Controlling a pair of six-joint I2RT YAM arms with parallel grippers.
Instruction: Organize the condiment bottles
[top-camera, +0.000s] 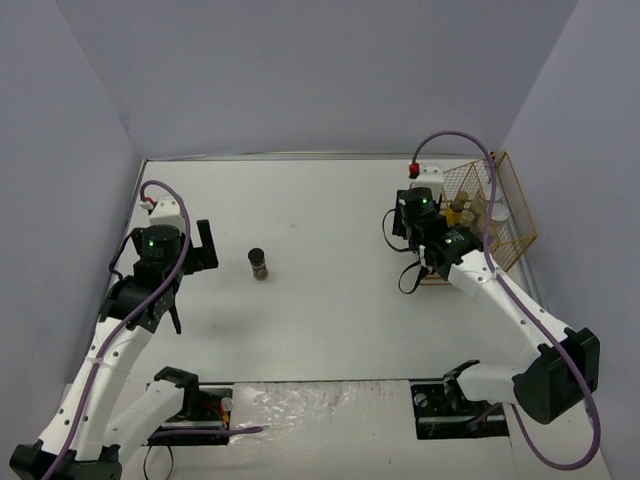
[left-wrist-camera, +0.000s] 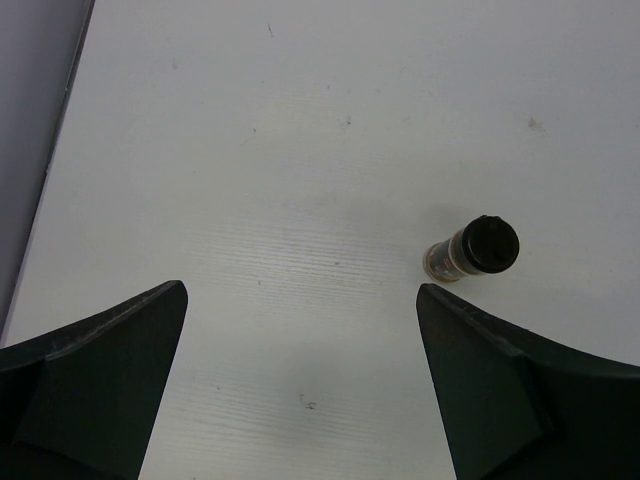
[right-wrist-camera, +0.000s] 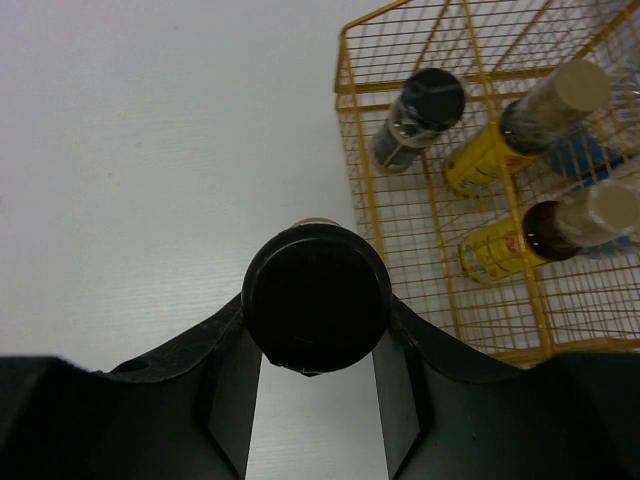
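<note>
A short dark black-capped jar (top-camera: 258, 264) stands alone on the white table left of centre. In the left wrist view the jar (left-wrist-camera: 475, 248) is just beyond my right fingertip. My left gripper (top-camera: 205, 248) is open and empty, to the left of it (left-wrist-camera: 300, 290). My right gripper (top-camera: 418, 218) is shut on another black-capped jar (right-wrist-camera: 315, 298), held just left of the yellow wire basket (right-wrist-camera: 345, 120). In the basket stand a black-capped jar (right-wrist-camera: 420, 118) and two yellow-labelled jars (right-wrist-camera: 485, 160) (right-wrist-camera: 500, 250). A blue label (right-wrist-camera: 580, 160) shows behind them.
The basket (top-camera: 515, 215) sits at the table's right side, close to the grey side wall. Grey walls close in the table on the left, back and right. Purple cables loop over both arms. The arm bases and mounts take up the near edge.
</note>
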